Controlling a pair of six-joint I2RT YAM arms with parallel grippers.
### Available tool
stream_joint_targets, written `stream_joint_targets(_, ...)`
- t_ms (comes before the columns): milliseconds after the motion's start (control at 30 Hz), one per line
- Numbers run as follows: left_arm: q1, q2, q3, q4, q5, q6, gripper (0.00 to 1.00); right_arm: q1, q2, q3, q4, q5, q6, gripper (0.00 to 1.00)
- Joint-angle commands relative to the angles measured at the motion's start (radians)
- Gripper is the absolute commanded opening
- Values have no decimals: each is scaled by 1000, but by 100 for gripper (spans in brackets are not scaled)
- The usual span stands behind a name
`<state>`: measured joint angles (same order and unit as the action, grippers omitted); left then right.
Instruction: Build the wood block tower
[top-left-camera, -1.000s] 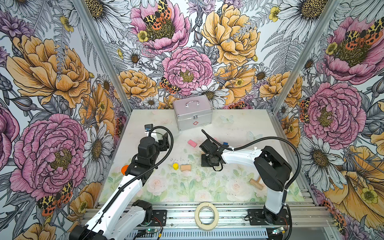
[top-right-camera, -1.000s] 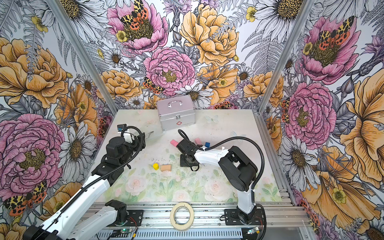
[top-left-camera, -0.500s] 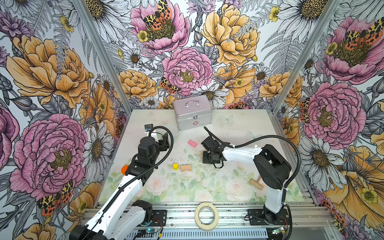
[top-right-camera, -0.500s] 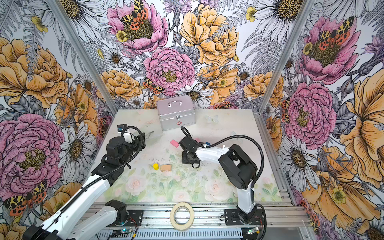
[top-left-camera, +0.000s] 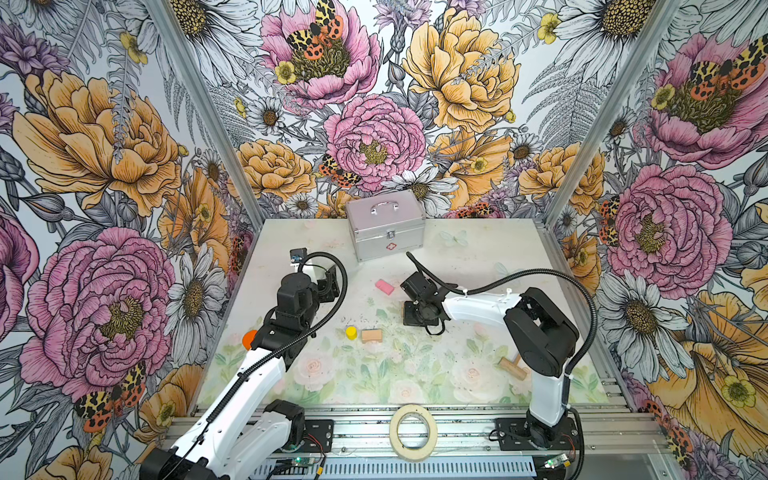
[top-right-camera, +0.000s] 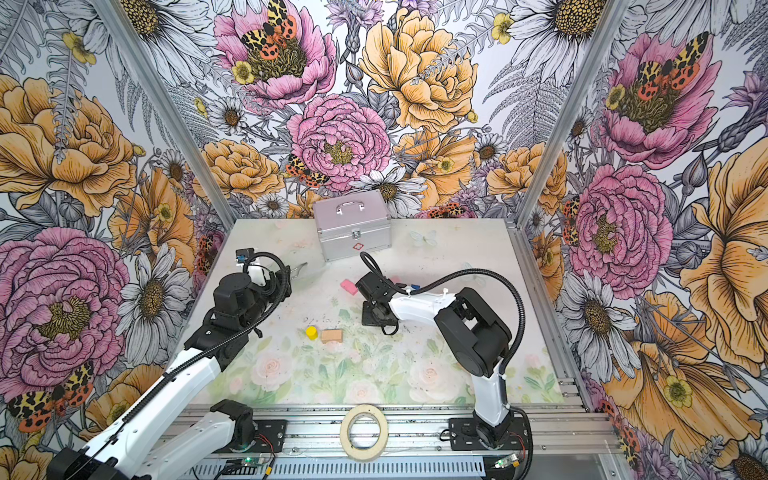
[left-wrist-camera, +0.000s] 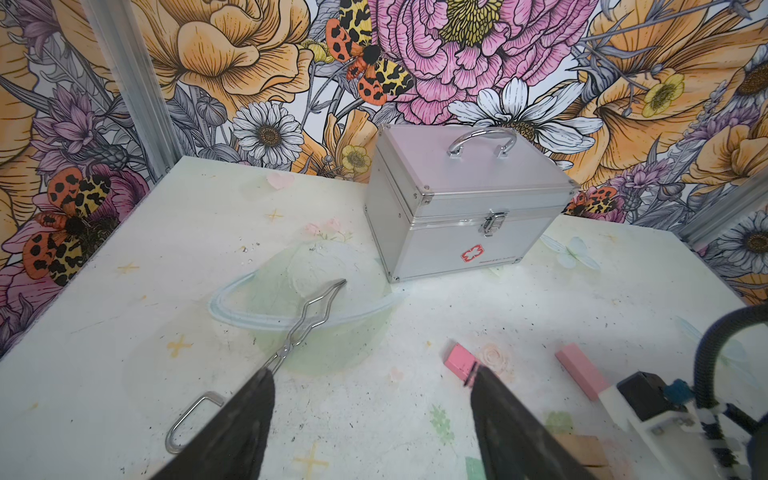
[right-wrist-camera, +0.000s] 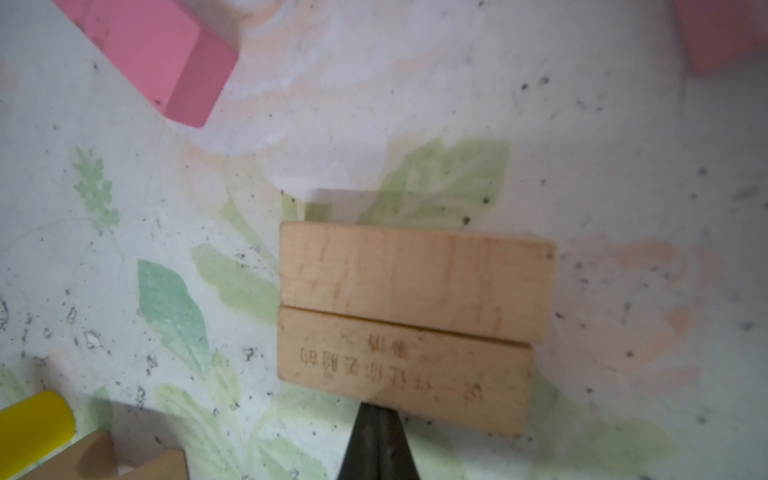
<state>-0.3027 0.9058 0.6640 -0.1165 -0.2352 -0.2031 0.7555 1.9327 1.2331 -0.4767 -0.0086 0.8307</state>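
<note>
With the right claw (right-wrist-camera: 376, 432) pinched closed against the stamped plain tan wood brick (right-wrist-camera: 403, 374), lying flat on the tabletop (right-wrist-camera: 623, 166) beside its unstamped tan twin (right-wrist-camera: 415, 282), push slowly and squarely so neither skews; the left claw (left-wrist-camera: 372, 374) hangs open.

yellow cylinder (right-wrist-camera: 31, 428) cut off at the view's edge (pink brick (right-wrist-camera: 725, 33) too)

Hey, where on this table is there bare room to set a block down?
Widest bare patch: the front of the table, between the yellow cylinder with its neighbouring tan brick and the front rail, left of the mallet. Also back right, beside the silver case. Crowded: the middle, where the right gripper, a pink brick and two side-by-side tan bricks cluster.
</note>
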Motion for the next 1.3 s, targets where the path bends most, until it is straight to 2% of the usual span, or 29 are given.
stream_joint_targets(0,10,0,13,-1,4,4,76,-3,19,23,8,15,15,0)
stream_joint_targets(867,8,-4,11,-3,4,4,76,-7,4,12,7,-1,8,0)
stream_joint_targets(1267,7,-7,13,-2,7,3,76,-7,-152,-40,-23,3,8,0)
